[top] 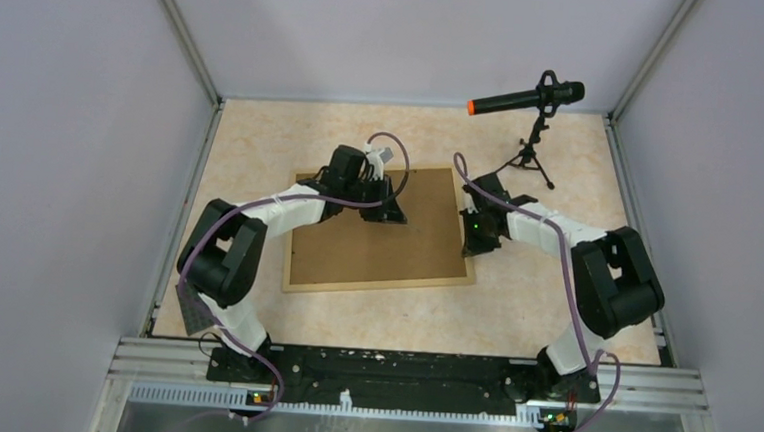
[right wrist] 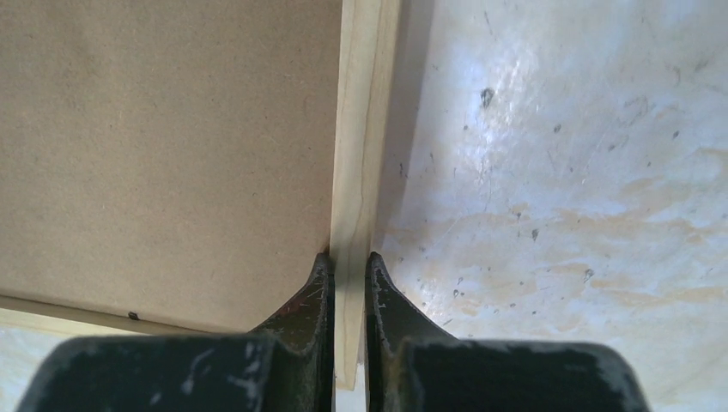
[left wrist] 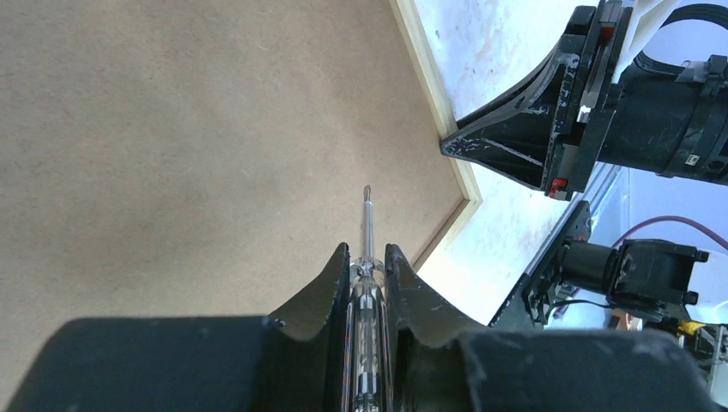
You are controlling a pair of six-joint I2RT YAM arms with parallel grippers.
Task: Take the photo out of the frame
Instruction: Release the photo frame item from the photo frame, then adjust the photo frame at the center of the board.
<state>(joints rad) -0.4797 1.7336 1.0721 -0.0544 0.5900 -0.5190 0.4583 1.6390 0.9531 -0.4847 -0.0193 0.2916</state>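
Observation:
The frame [top: 384, 283] lies back side up on the table, its brown fibreboard [top: 376, 251] facing me. The photo is hidden beneath the board. My left gripper [top: 389, 206] hovers over the board's far middle, shut on a clear-handled screwdriver [left wrist: 367, 225] whose tip points at the board [left wrist: 189, 129] near a corner of the wooden rail [left wrist: 427, 86]. My right gripper [top: 474, 244] is at the frame's right edge, shut on the light-wood rail [right wrist: 360, 129], one finger on the board side and one outside. The right gripper's fingers [left wrist: 515, 146] also show in the left wrist view.
A black microphone [top: 525, 100] with an orange tip stands on a small tripod at the back right. A dark grey studded baseplate [top: 192, 310] leans at the near left by the left arm's base. Grey walls enclose the beige table [top: 553, 307].

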